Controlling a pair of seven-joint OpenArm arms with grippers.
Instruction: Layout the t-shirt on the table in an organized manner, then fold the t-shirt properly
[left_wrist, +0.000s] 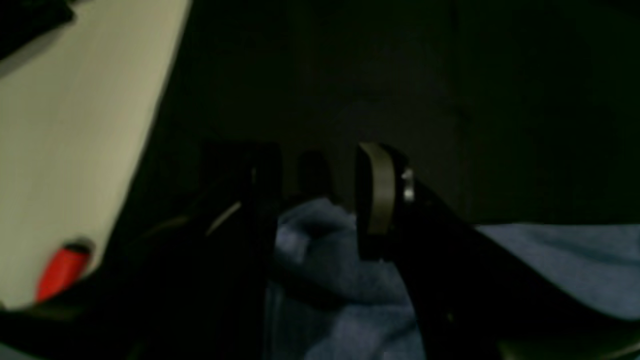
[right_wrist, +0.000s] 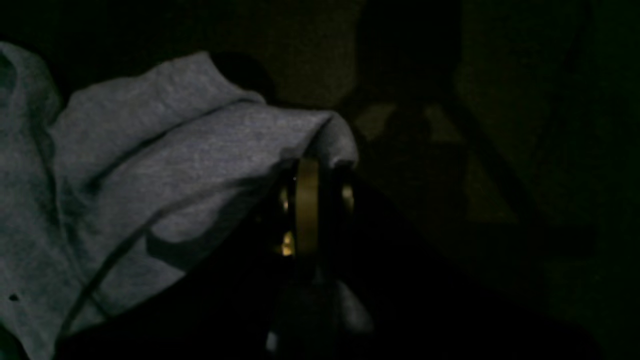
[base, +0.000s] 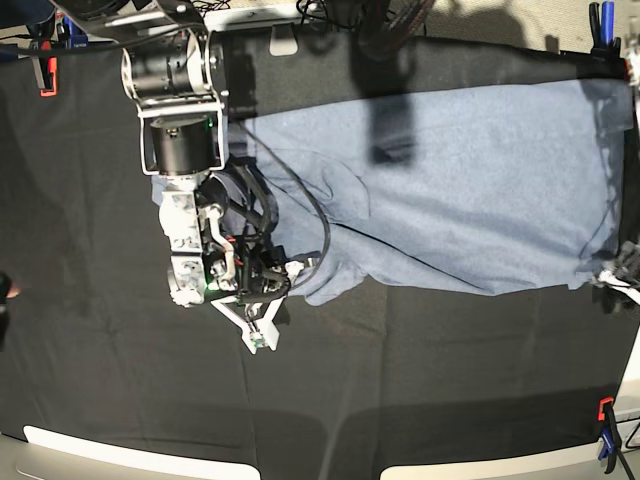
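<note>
Black cloth table (base: 120, 400), t-shirt (base: 470, 190) spread across its far side.
Left wrist view: dark cloth beyond, pale floor and a red clamp handle (left_wrist: 62, 272) at the edge; I see the left gripper (left_wrist: 312, 200) with jaws standing apart, blue fabric bunched between them, not pinched. Right wrist view: very dim; the right gripper (right_wrist: 312, 200) has its jaws drawn together on a folded edge of the shirt, cloth draping away to one side. Base view: the shirt lies wrinkled, one corner gathered under the right arm, the opposite end at the table's edge by the left arm. I judge it light, limp, non-slippery; best held at hems or corners, both ends tensioned together.
</note>
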